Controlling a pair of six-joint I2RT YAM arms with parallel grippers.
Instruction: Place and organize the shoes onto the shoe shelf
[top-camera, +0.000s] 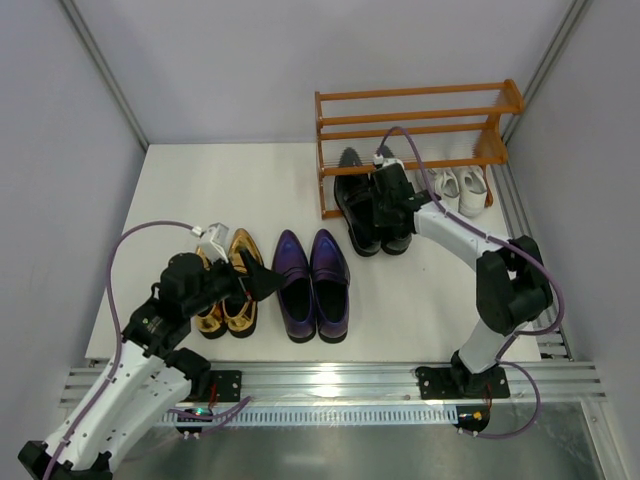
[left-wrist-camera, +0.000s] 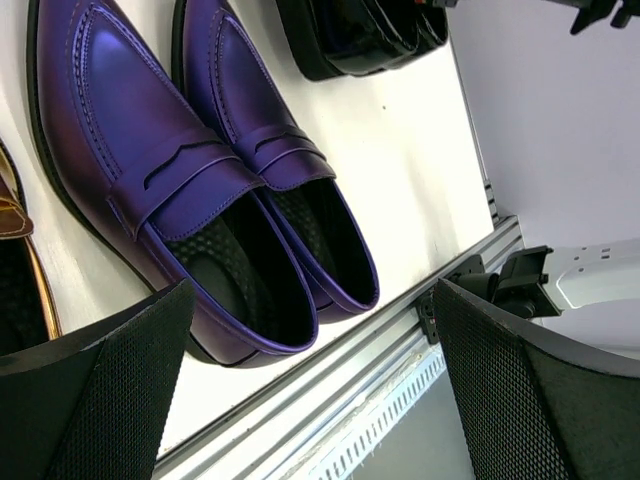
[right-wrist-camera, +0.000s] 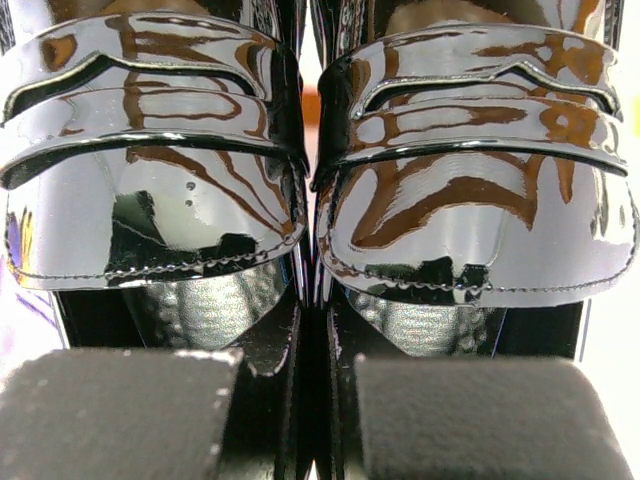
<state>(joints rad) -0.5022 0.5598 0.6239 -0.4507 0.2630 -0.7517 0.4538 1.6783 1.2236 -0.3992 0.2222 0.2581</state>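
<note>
The glossy black loafers (top-camera: 357, 212) are side by side, partly in the lower tier of the orange-brown shoe shelf (top-camera: 420, 98), toes first. My right gripper (top-camera: 392, 192) is shut on them: in the right wrist view its pads (right-wrist-camera: 110, 410) pinch the two touching inner walls of the black loafers (right-wrist-camera: 150, 150). My left gripper (top-camera: 256, 281) is open and empty between the gold loafers (top-camera: 226, 288) and the purple loafers (top-camera: 313, 285). The left wrist view shows the purple loafers (left-wrist-camera: 150, 160) ahead of the left gripper (left-wrist-camera: 310, 400). The white sneakers (top-camera: 460, 188) sit on the shelf's lower tier at the right.
The shelf's upper tier (top-camera: 420, 120) holds nothing. The aluminium rail (top-camera: 330, 380) runs along the table's near edge. Grey walls close in on the left, back and right. The gold loafers' edge (left-wrist-camera: 12, 250) shows at the left of the left wrist view.
</note>
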